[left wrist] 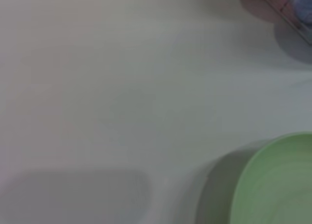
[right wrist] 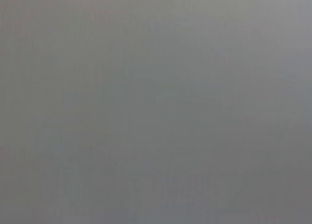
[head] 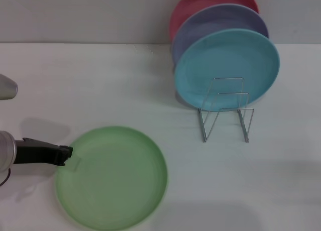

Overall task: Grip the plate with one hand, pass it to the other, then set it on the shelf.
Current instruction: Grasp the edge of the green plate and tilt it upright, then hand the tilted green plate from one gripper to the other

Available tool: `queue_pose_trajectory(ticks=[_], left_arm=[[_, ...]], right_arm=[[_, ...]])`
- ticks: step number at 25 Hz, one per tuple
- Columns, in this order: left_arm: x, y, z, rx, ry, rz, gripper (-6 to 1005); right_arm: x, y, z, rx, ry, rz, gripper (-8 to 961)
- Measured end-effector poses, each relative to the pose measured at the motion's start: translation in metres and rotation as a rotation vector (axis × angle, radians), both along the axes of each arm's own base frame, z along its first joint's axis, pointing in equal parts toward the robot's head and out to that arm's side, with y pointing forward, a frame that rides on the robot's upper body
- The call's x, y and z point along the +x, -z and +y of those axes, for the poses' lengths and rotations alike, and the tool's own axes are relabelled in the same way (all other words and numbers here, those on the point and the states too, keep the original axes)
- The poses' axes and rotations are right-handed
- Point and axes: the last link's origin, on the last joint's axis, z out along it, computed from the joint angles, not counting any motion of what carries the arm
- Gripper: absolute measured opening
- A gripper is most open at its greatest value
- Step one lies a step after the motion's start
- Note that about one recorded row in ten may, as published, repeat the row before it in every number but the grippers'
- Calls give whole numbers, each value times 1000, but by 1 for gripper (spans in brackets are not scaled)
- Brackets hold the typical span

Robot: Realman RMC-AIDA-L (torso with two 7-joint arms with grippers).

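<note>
Light green plate (head: 111, 178) flat on the table (head: 90, 85) near its front edge, left end effector (head: 64, 154) at the plate's left rim, grip state unclear, wire shelf (head: 225, 110) toward the back right holding a turquoise plate (head: 226, 68).

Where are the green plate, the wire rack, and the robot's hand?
Green plate (head: 113, 178): head view, plate's centre.
Wire rack (head: 226, 118): head view, front loops.
Left gripper (head: 66, 153): head view, fingertips at plate's rim.

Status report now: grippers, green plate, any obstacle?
Left gripper at green plate rim. Right gripper not in view. Plate flat on table. Rack front slots free.
</note>
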Motion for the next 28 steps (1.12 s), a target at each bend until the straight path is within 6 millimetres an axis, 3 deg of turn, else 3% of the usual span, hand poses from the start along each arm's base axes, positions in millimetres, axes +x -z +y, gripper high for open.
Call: queue_pose_trajectory(ticks=[8, 13, 14, 17, 19, 20, 22, 23, 24, 25, 28], left_arm=[[23, -15, 3, 42, 102, -31, 25], [37, -30, 6, 99, 166, -29, 26], [42, -36, 8, 128, 192, -23, 26], [45, -40, 10, 156, 215, -19, 26], [49, -46, 16, 214, 250, -11, 26], [49, -46, 16, 214, 250, -11, 26], [50, -48, 20, 257, 268, -6, 26], [50, -49, 21, 270, 274, -4, 26], [50, -50, 23, 300, 285, 0, 26], [50, -50, 23, 300, 285, 0, 25], [49, -52, 25, 319, 289, 8, 25]], right_arm=[[-6, 2, 1, 1, -32, 6, 816], [-28, -1, -5, 47, -189, -1, 815], [-43, -2, -8, 79, -301, -8, 815], [-59, -1, -5, 99, -409, 23, 815], [-87, 4, 18, 53, -568, 76, 815], [-87, 4, 18, 53, -568, 76, 815], [-107, 15, 42, -46, -659, 67, 815], [-117, 22, 56, -97, -684, 62, 815], [-134, 35, 85, -205, -691, 59, 815], [-134, 35, 85, -205, -691, 59, 815], [-157, 50, 128, -419, -691, 85, 815]])
